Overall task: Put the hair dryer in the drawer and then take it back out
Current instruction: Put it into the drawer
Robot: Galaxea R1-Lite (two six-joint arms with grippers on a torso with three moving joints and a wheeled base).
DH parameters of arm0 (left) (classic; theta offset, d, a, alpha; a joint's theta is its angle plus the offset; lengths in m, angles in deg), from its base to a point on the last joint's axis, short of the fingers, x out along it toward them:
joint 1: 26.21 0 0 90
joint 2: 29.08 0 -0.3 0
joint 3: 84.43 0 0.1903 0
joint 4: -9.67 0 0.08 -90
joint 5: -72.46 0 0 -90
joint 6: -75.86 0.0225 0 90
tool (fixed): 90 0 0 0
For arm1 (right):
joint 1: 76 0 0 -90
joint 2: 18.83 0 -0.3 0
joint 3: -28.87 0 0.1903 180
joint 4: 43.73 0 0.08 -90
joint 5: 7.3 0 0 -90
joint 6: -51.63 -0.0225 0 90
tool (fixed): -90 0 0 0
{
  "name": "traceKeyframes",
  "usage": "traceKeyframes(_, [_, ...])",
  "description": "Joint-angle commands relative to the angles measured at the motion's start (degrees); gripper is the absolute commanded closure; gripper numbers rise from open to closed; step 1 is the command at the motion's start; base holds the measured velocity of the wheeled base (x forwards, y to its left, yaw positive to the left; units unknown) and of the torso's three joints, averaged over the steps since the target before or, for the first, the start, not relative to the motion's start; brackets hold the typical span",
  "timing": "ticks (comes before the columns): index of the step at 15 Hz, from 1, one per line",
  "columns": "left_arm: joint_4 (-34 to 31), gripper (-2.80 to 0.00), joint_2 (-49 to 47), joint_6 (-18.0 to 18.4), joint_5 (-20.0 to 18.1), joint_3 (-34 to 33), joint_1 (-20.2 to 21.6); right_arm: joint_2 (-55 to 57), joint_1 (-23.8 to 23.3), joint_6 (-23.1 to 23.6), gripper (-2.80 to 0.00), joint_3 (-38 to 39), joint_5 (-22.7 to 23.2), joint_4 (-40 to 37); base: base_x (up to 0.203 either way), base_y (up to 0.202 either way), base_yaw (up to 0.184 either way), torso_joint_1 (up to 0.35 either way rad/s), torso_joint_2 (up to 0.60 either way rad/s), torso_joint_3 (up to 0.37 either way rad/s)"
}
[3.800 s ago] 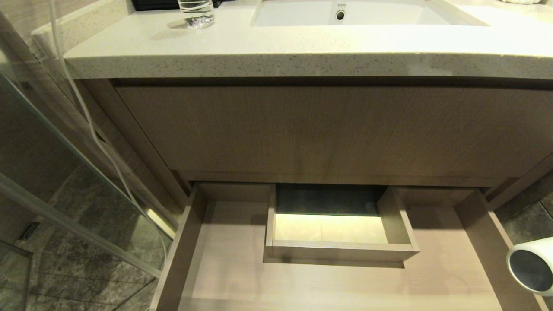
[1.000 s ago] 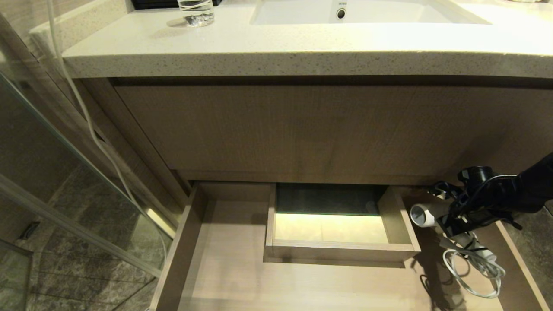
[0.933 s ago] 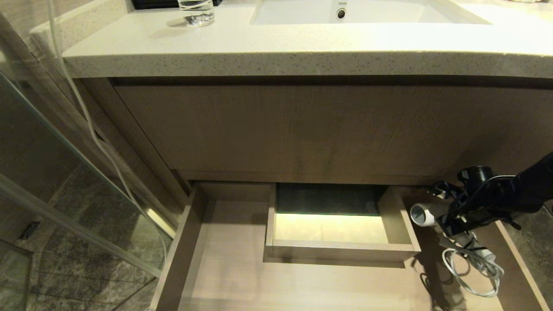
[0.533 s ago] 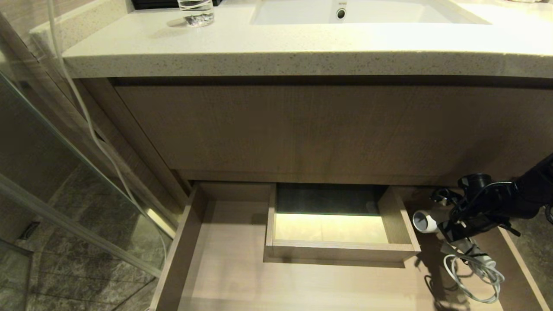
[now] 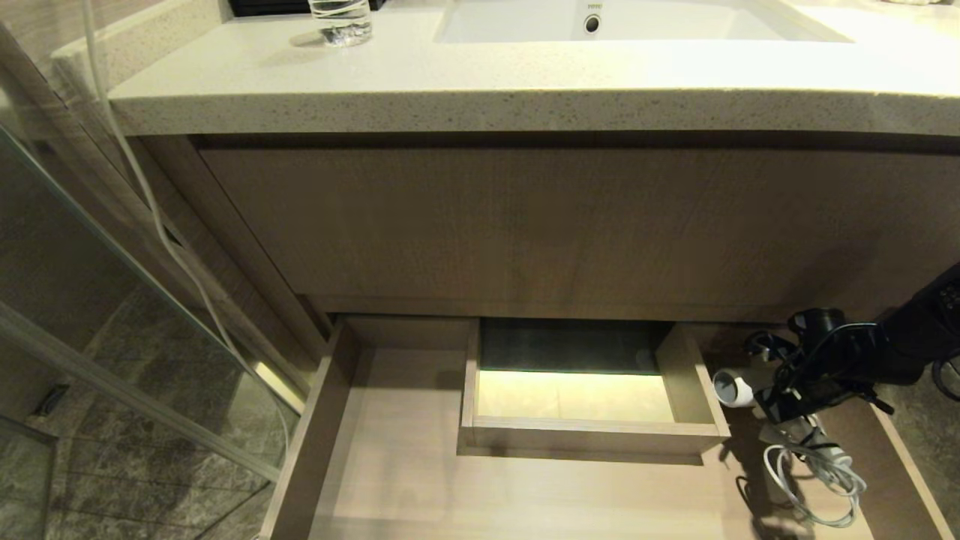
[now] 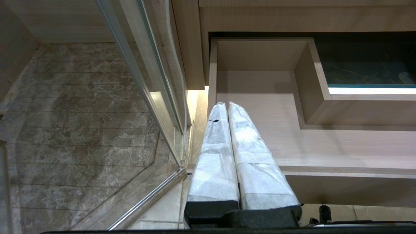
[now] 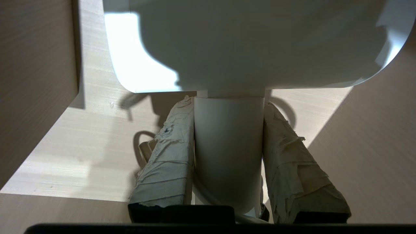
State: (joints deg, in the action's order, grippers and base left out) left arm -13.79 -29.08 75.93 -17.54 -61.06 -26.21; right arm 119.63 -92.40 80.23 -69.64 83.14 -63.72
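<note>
Since a second ago right claw [image 5: 780, 394] with hair dryer [image 5: 731, 388] shifted slightly left and lower inside the drawer [image 5: 525, 487]; cord [image 5: 814, 480] trails beneath it. Claw pinches the white handle, fingers [image 7: 165, 162] either side. Boxed cutout [image 5: 592, 435] stands just left of the claw. Dryer white, grey grille facing left. Left claw [image 6: 227, 107] pressed together, parked. Beyond, table [image 5: 487, 82] with glass [image 5: 341, 22].

- Wide light-brown wood-grain drawer [image 5: 390, 480]: left floor open for passage.
- Boxed rectangular cutout [image 5: 592, 439]: blocks centre.
- Coiled white cord [image 5: 814, 480]: occupies right floor.
</note>
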Motion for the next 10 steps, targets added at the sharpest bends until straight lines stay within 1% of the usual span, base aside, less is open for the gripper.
traceKeyframes(1, [0.0,0.0,0.0,0.0,0.0,0.0,0.0,1.2,0.0,0.2,0.0,-0.5,0.0,-0.1,0.0,0.0,0.0,0.0,0.0,0.0])
traceKeyframes(10, [0.0,0.0,0.0,0.0,0.0,0.0,0.0,4.3,0.9,0.3,0.0,-1.3,-0.1,-0.3,0.0,0.0,0.0,0.0,0.0,0.0])
